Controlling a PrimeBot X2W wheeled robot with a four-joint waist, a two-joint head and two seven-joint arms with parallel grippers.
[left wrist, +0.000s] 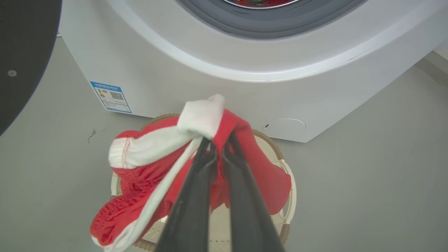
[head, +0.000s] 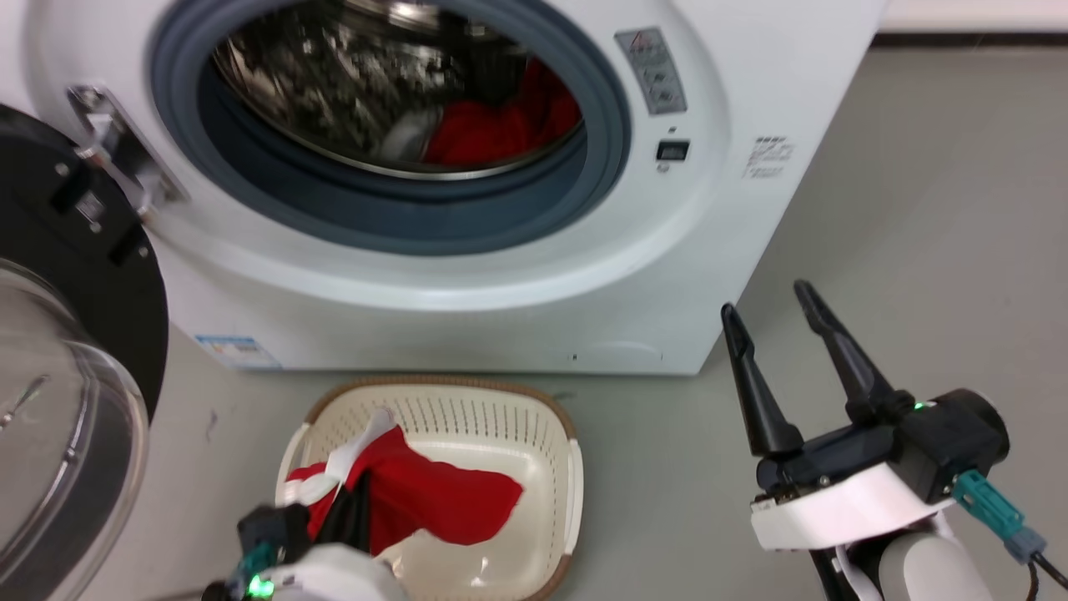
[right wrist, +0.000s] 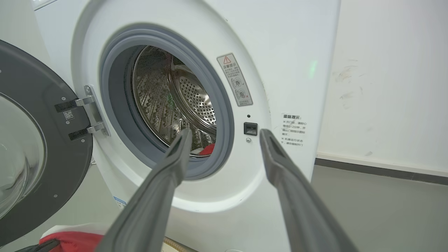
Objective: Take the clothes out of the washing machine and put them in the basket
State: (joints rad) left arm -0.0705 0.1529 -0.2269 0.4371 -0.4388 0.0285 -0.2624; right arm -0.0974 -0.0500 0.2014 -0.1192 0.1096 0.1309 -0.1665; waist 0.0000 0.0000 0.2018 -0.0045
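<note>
The left gripper (left wrist: 217, 148) is clenched on a red garment (left wrist: 140, 175) with white trim, held over the basket (head: 467, 392), which stands on the floor (head: 918, 209) just in front of the washing machine (head: 751, 125). The right gripper (head: 763, 300) is spread open and empty, to the right of the basket. More red clothes (head: 501, 125) lie in the drum (head: 334, 75); the door (head: 83, 275) is open.

1. Bright, even indoor light covers the white washing machine (head: 501, 275) and grey floor (head: 918, 209); shadows are soft and faint.
2. Head view: the steel drum (head: 350, 75) is smeared with blur and speckled highlights; pale glare streaks the glass door (head: 50, 417), near left.
3. Right wrist view: the right gripper (right wrist: 224, 134) turns soft near the lens; the machine's edges bow.
</note>
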